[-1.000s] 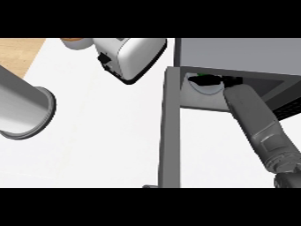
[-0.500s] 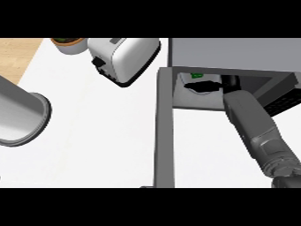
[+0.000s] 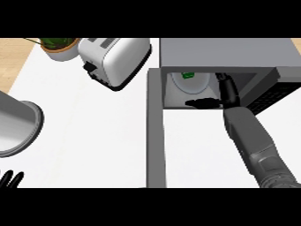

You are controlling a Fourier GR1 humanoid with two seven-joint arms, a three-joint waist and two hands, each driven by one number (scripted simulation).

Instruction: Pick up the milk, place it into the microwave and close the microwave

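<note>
Head view, steeply down on a white counter (image 3: 94, 132). Task looked partly done: the milk (image 3: 190, 82), a green carton, lay inside the microwave (image 3: 231, 53), just beyond the right hand's fingertips. Still left, by my reading: pull the arm out & shut the microwave door (image 3: 155, 132), which stood wide open, swung toward the viewer at the hand's left.

The right hand (image 3: 226, 90) was inside the cavity, on a grey forearm coming from lower right. Fingers looked fairly straight, thumb out to its left. It was beside the milk, maybe touching; couldn't tell if it had any hold, but nothing was curled round the carton.

The left hand (image 3: 3, 178) showed only as fingertips pointing up at the lower left edge, open, holding nothing, rising into view.

Far left of the right hand: a toaster (image 3: 114, 59), a potted plant (image 3: 58, 46) & a grey cylinder (image 3: 6, 128).
</note>
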